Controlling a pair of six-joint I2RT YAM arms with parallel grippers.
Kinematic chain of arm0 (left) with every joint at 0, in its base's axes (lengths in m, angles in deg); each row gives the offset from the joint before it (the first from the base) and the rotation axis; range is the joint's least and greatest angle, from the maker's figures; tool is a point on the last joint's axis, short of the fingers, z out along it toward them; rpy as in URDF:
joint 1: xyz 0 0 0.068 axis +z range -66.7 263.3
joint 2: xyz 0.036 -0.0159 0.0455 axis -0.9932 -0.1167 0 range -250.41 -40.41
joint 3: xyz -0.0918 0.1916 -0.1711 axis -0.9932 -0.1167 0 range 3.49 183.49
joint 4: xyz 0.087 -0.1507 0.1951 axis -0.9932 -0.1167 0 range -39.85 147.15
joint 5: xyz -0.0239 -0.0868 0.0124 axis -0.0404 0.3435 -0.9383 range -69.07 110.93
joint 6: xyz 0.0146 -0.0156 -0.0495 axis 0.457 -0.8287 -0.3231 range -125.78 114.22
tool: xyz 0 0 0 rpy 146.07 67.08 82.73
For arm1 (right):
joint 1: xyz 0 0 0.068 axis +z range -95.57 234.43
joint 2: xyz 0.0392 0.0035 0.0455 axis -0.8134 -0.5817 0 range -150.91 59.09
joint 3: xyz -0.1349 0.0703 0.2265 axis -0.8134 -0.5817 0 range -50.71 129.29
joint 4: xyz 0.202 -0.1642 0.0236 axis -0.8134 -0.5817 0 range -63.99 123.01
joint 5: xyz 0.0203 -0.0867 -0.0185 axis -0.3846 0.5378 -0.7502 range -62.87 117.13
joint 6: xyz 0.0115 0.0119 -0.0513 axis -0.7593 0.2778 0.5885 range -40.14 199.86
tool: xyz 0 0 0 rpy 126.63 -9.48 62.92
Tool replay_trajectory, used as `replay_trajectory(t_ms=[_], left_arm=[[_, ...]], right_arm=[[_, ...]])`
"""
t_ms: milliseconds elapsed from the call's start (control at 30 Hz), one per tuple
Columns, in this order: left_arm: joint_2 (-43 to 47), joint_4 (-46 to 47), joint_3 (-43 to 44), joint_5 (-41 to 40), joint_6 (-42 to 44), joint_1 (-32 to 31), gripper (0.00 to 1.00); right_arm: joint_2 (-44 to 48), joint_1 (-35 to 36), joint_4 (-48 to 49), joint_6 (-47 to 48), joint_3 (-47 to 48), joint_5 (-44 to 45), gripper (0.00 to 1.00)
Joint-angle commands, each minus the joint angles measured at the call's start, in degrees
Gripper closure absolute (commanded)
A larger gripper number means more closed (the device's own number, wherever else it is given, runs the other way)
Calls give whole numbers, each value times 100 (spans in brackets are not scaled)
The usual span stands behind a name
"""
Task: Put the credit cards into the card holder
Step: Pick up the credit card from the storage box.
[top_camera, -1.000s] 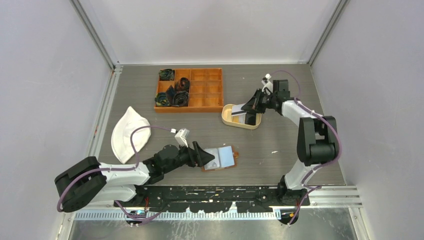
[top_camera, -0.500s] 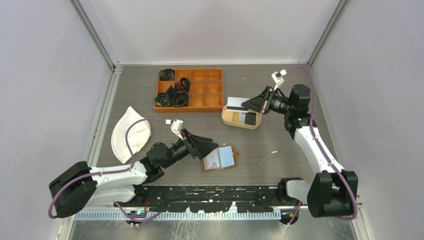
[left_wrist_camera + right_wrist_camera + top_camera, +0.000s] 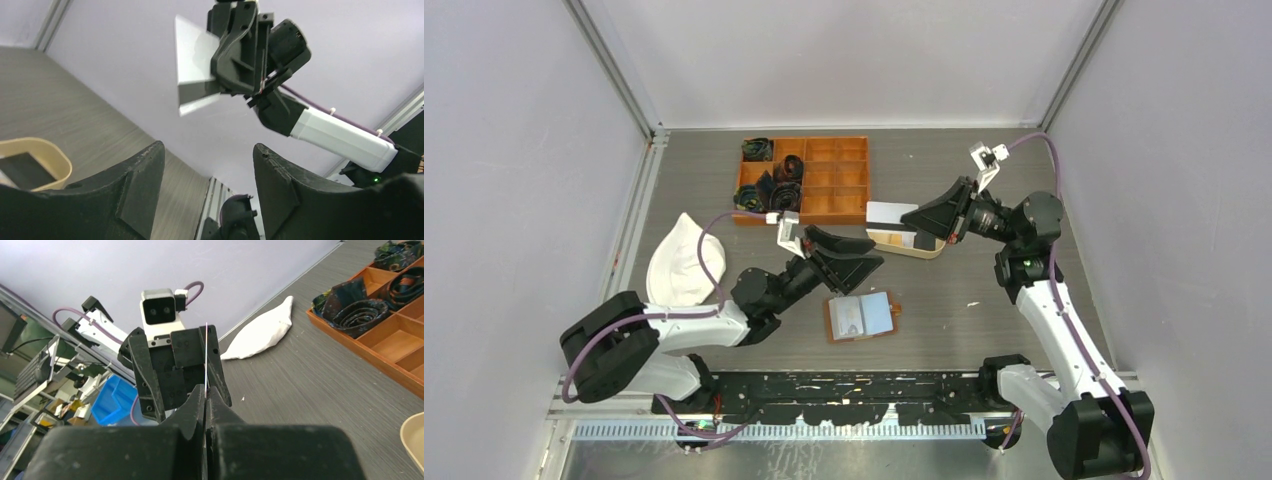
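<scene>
Grey wood-grain table [image 3: 984, 300] fills a booth with pale walls, and both arms are fixed at its near edge. Closest to the bases lies the card holder [image 3: 862, 317], opened flat on the table, with two pale cards on its inner faces, the right one light blue; if they sit inside the slots I cannot tell. Just behind it the left gripper [image 3: 872, 252] is lifted off the table, its jaws apart and nothing between them, and it points toward the right gripper. To the left of this arm a white cloth [image 3: 682, 268] rests on the table. Farther back, the right gripper [image 3: 911, 218] is up in the air with its jaws pressed together on a white-grey card [image 3: 886, 212], gripped by one edge. Under it stands the beige oval tray [image 3: 55, 157], and a black card [image 3: 22, 170] lies inside. Behind, well apart from the card holder, is the orange box [image 3: 834, 185], with rolled dark ties [image 3: 774, 185] in its left compartments.
</scene>
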Motion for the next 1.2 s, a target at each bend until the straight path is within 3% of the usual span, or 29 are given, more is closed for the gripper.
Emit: replay_trajectory(t_ms=[0, 233, 300, 400, 467, 500, 600, 700, 800, 833, 933, 1033, 1167], left_arm=[[-33, 661, 397, 73, 361, -35, 37], [-133, 661, 600, -64, 357, -35, 57], [-158, 661, 650, -25, 352, -33, 68], [-142, 661, 670, 24, 425, -26, 96], [-88, 661, 630, 20, 512, -24, 100], [-43, 656, 586, 30, 567, -22, 100], [277, 351, 330, 126, 635, 64, 100], [956, -950, 78, 409, 892, 172, 100], [1833, -3742, 342, 847, 1520, 178, 100], [2079, -5131, 541, 951, 1790, 176, 100], [2526, -7128, 986, 1216, 2413, 176, 100], [2587, -8118, 1373, 1585, 2750, 170, 100], [2063, -8799, 2013, 1743, 3268, -35, 100]], right_arm=[[93, 156, 441, -91, -23, -170, 99], [115, 351, 439, -42, -36, -264, 99], [110, 397, 399, 20, -39, -279, 99], [119, 453, 197, 192, -7, -321, 99], [123, 473, 59, 319, 20, -346, 98], [129, 483, -110, 501, 57, -376, 92], [184, 487, -1603, 1972, 436, -573, 55], [180, 491, -4757, 4869, 1163, -701, 28], [192, 487, -6619, 7182, 1461, -695, 23], [258, 500, -6844, 7730, 1402, -700, 21], [382, 570, -7217, 9062, 1016, -894, 18], [227, 741, -7874, 10235, 869, -1115, 16], [5, 1058, -7548, 9982, 742, -939, 17]])
